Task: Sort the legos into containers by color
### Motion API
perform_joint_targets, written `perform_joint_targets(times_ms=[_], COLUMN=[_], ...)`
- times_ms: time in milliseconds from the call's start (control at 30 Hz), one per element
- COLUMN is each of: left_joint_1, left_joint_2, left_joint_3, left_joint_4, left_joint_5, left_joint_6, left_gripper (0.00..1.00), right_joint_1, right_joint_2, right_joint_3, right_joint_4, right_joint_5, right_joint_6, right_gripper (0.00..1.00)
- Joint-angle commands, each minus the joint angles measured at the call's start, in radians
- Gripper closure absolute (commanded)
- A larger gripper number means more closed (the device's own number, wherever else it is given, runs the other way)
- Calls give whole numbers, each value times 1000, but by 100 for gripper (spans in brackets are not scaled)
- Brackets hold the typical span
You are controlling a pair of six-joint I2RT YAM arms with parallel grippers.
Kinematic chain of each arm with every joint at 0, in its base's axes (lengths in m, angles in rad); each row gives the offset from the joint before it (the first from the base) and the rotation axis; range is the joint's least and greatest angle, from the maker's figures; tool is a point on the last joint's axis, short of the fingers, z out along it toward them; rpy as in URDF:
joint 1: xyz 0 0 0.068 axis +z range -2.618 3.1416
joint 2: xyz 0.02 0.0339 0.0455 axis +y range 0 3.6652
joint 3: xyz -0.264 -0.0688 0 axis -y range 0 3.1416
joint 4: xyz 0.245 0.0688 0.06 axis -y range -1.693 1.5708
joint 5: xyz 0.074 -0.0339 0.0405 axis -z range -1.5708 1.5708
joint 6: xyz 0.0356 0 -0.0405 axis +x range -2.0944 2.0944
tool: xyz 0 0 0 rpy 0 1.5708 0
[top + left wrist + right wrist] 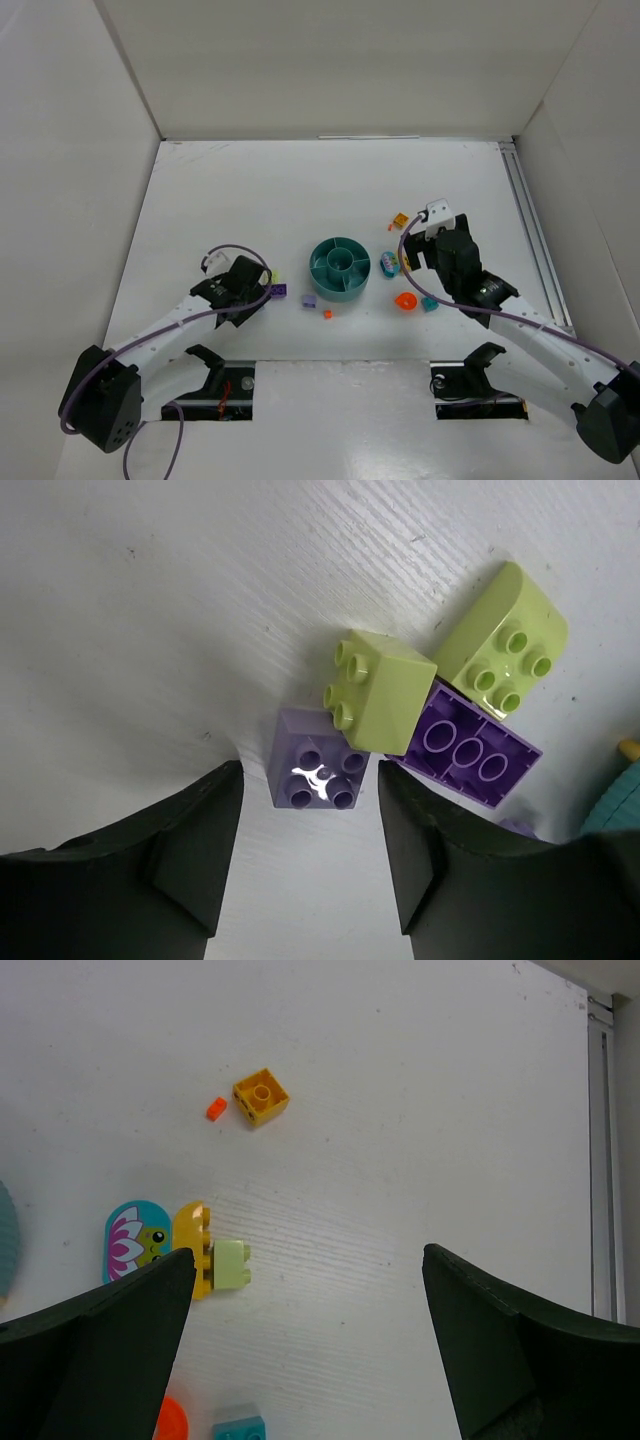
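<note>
Left wrist view gives us the left part of the scene. The left tool (310,785) is released: its two black fingers (190,865) stand apart, low over the white tabletop (150,610). A small pale purple plastic brick (318,772), studs up, lies just ahead of the gap between the fingertips; we cannot tell if a finger touches it. At its far corner is a yellow-green cube brick (380,688) on its side, which seems to touch it. Against the cube lies a dark purple brick (468,750) that shows its hollow underside. A yellow-green brick with a rounded top (503,635) is just beside these two.

In the top external view the round teal plastic dish (340,268), with a centre cup and wedge sections around it, stands between the two arms. Near its front-left side lie another pale purple brick (309,300) and a tiny orange-red piece (327,314).

Right of the dish, the right wrist view shows an oval teal piece with a printed flower (133,1240) touching a yellow brick (193,1245), which has a small yellow-green brick (232,1264) on its side. Farther away is an upside-down orange brick (261,1096) with a tiny red-orange bit (216,1109) beside it. At the bottom edge we see an orange round piece (172,1422) and a teal brick (240,1426). The right tool (308,1260) is released, jaws wide apart, grasping nothing, above bare tabletop.
</note>
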Motion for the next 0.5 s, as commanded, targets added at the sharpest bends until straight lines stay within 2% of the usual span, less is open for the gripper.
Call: perform_joint_targets(times_ms=[0, 233, 467], left_joint_1=[-8, -8, -8], left_joint_2=[17, 35, -64], left_joint_3=[36, 36, 59], left_joint_4=[-14, 6, 34], left_joint_5=[-47, -26, 34], left_joint_6=[8, 33, 152], left_gripper=[46, 75, 84], right_joint_1=[8, 8, 8], right_joint_2=[-17, -17, -8], right_joint_3=[1, 10, 10], right_joint_4=[12, 12, 12], right_joint_5=[18, 18, 18], right_joint_6=[23, 23, 23], right_gripper=[0, 0, 0])
